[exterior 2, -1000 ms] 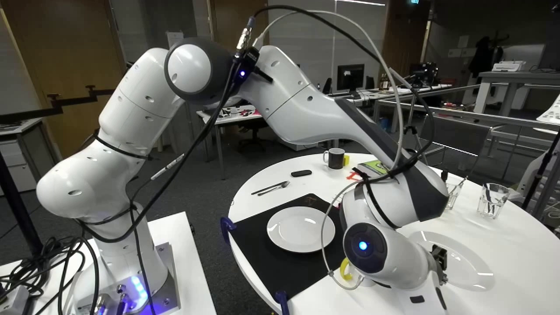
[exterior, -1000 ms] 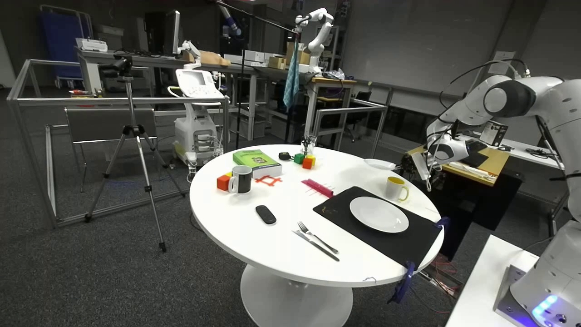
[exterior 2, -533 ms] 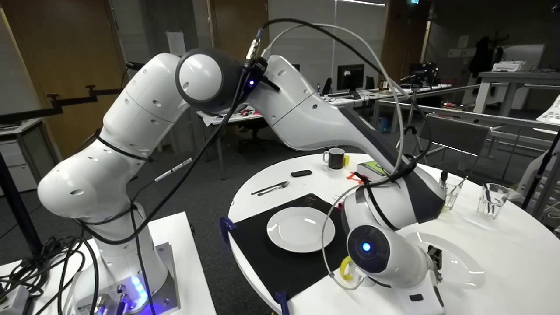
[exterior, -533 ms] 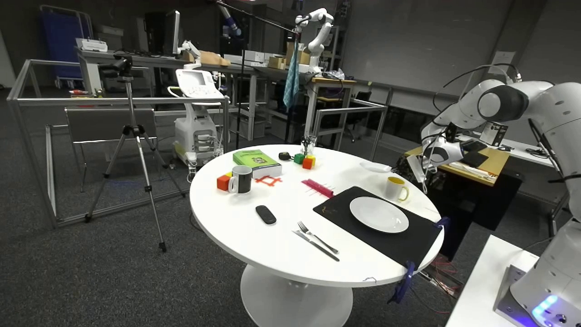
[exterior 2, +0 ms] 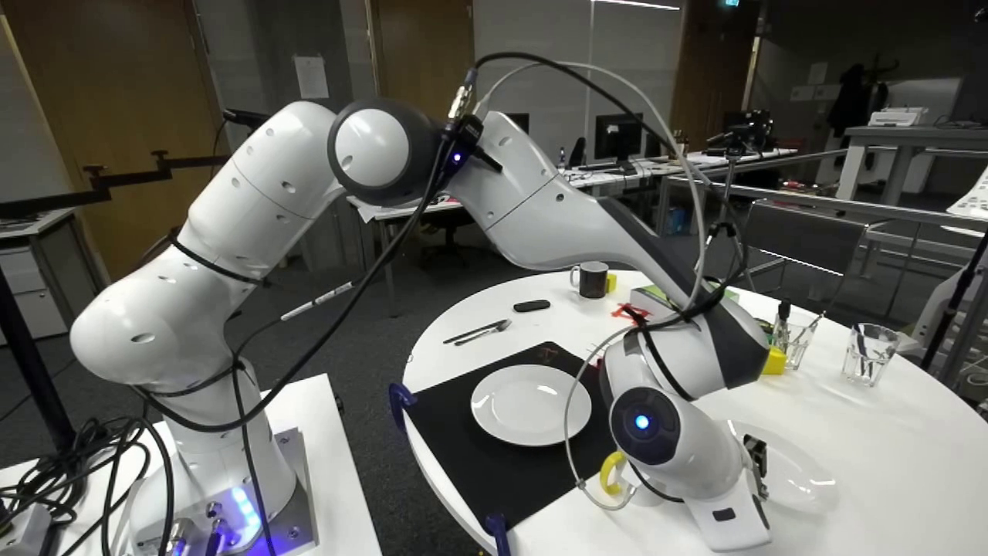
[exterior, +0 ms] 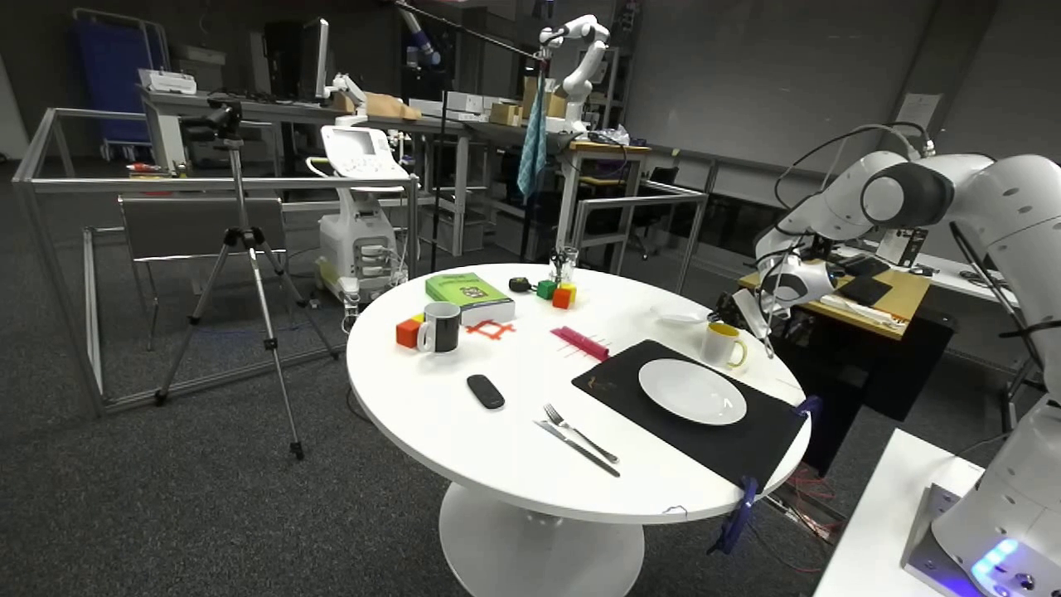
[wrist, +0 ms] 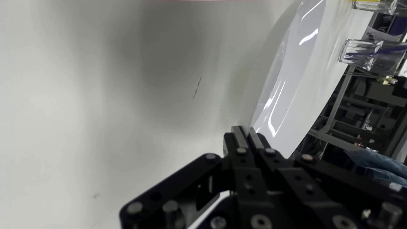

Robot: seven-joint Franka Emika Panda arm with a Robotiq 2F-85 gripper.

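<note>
My gripper (wrist: 246,130) is nearly closed on the rim of a white plate (wrist: 286,73), which shows edge-on in the wrist view. The held plate also shows in both exterior views (exterior: 678,317) (exterior 2: 799,480), out from the fingers over the white round table. I cannot tell whether it touches the table. The gripper in an exterior view (exterior: 714,317) is just behind a white mug with yellow inside (exterior: 718,343). The mug is partly hidden by the arm in an exterior view (exterior 2: 611,472). A second white plate (exterior: 692,391) lies on a black mat (exterior: 609,380) near the mug.
The table (exterior: 514,431) also bears a fork (exterior: 580,434), a knife (exterior: 578,448), a black case (exterior: 485,391), a dark mug (exterior: 446,327), a green book (exterior: 469,292), coloured cubes (exterior: 564,296) and a pink object (exterior: 580,342). Glasses (exterior 2: 868,354) stand beyond. Blue clamps (exterior: 736,518) grip the table edge.
The arm has moved lower and forward over the table, and the held plate has moved with it, down and toward the cup side. The other things have not moved.
</note>
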